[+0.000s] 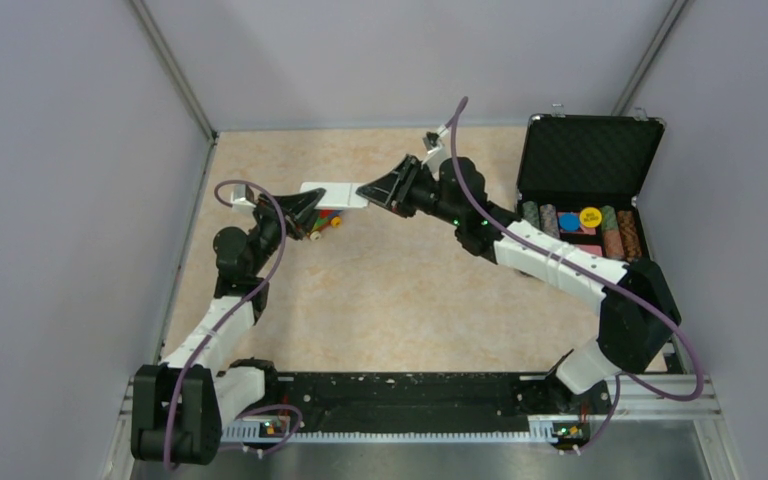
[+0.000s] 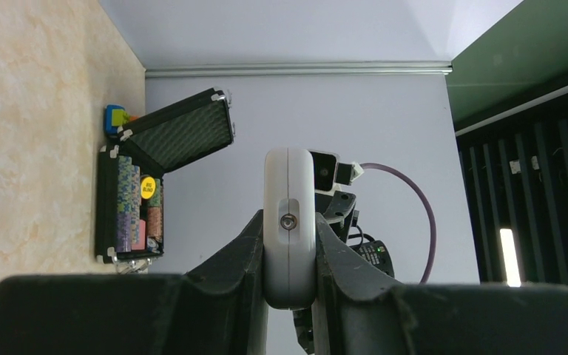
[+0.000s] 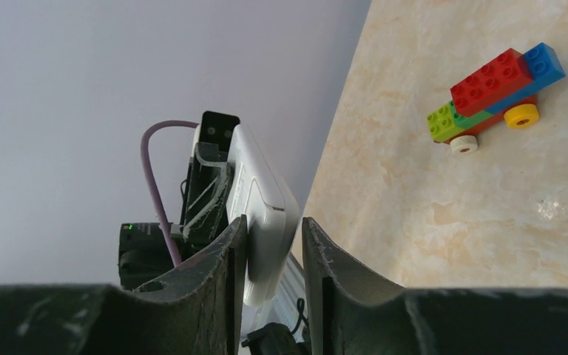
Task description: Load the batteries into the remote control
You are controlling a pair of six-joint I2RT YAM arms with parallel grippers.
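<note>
Seen from above, two robot arms met over the far part of a pale marbled surface (image 1: 380, 290). Between them they held a small light-grey remote control (image 1: 338, 196), which lay level, lengthwise from one arm to the other.

The left tool (image 1: 312, 205) had the remote's left end. Its own camera showed both dark fingers (image 2: 248, 248) pressed flat against the remote's two broad faces, clamped on it, with the narrow end face turned to the camera and a small round fitting in its middle.

The right tool (image 3: 275, 222) reached around the opposite end. In its own camera the remote stood between the two fingers, resting against one finger, with a thin gap at the other, so the fingers were slightly apart and not clamped.

A colourful toy-brick train (image 3: 495, 96) with red, blue and green bricks and small wheels lay on the surface, just below the left tool in the overhead view.

Well apart at the right edge stood an open black case (image 1: 585, 160), lid upright, with rows of poker chips (image 1: 580, 225) inside.
</note>
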